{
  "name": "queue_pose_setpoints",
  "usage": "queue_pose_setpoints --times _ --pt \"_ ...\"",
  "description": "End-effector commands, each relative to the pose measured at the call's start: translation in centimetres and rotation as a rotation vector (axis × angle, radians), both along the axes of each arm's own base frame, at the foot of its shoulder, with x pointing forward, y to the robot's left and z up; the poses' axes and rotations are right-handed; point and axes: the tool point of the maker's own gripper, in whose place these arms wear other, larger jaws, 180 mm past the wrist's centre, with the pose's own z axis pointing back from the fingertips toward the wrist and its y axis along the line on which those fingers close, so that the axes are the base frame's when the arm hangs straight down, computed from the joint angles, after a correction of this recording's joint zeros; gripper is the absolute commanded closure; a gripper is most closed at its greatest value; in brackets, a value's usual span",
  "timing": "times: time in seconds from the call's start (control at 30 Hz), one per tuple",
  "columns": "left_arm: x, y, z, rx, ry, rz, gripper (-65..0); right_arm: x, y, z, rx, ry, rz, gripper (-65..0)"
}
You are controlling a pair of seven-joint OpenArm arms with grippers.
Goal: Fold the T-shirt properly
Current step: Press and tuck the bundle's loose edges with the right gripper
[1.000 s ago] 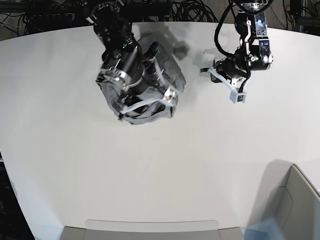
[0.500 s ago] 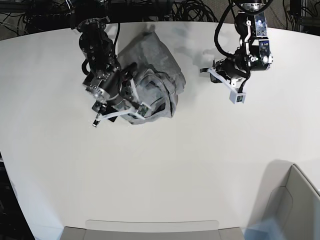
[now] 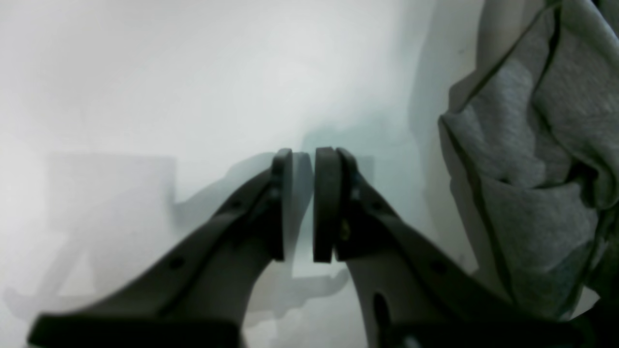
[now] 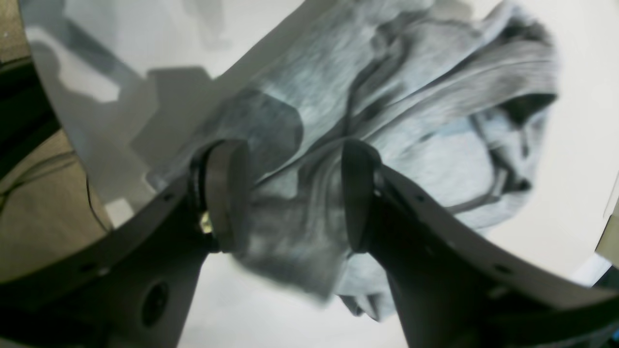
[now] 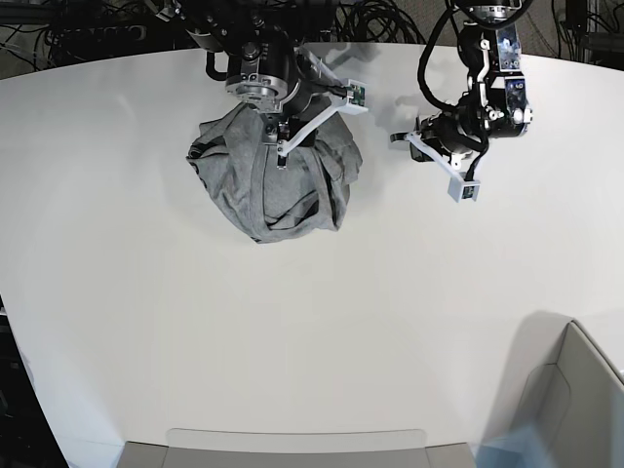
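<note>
The heather-grey T-shirt (image 5: pixel 273 190) lies crumpled in a heap on the white table (image 5: pixel 292 331), plain side showing. My right gripper (image 5: pixel 317 125) hangs over the heap's far edge and is open wide. In the right wrist view the T-shirt (image 4: pixel 425 121) fills the space between and beyond the right gripper (image 4: pixel 290 164); I cannot tell whether the pads touch the cloth. My left gripper (image 5: pixel 462 188) hovers to the right of the heap, apart from it. In its own view the left gripper (image 3: pixel 303 164) shows only a narrow empty gap, with the T-shirt (image 3: pixel 527 159) at the right edge.
A grey bin (image 5: pixel 575 390) stands at the near right corner and a flat grey tray (image 5: pixel 292 444) sits at the table's front edge. Dark cables (image 5: pixel 380 19) run behind the far edge.
My right gripper swung from the heap's near-left side up to its far edge, staying open. The far flap of the shirt is now hidden behind the gripper. The left arm has not moved.
</note>
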Motion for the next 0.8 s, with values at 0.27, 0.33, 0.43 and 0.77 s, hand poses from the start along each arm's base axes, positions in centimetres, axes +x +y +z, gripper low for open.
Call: queue_pose_setpoints --times 0.27,0.33,0.43,0.77 --pt "0.6 0.0 0.7 -0.004 -0.03 0.002 -8.1 7.1 -2.3 4.1 0.076 -0.134 -0.218 -30.3" --pt "0.6 -0.1 0.7 -0.005 -0.029 -0.002 -8.1 7.4 -1.8 4.4 0.078 -0.145 -0.2 -30.3" --pt "0.6 -0.2 0.7 -0.006 -0.029 -0.002 -8.1 7.9 -1.0 4.2 0.074 -0.139 -0.183 -30.3" --pt "0.6 -0.1 0.7 -0.006 -0.03 0.0 -8.1 7.7 3.2 -0.1 0.073 0.036 -0.165 -30.3"
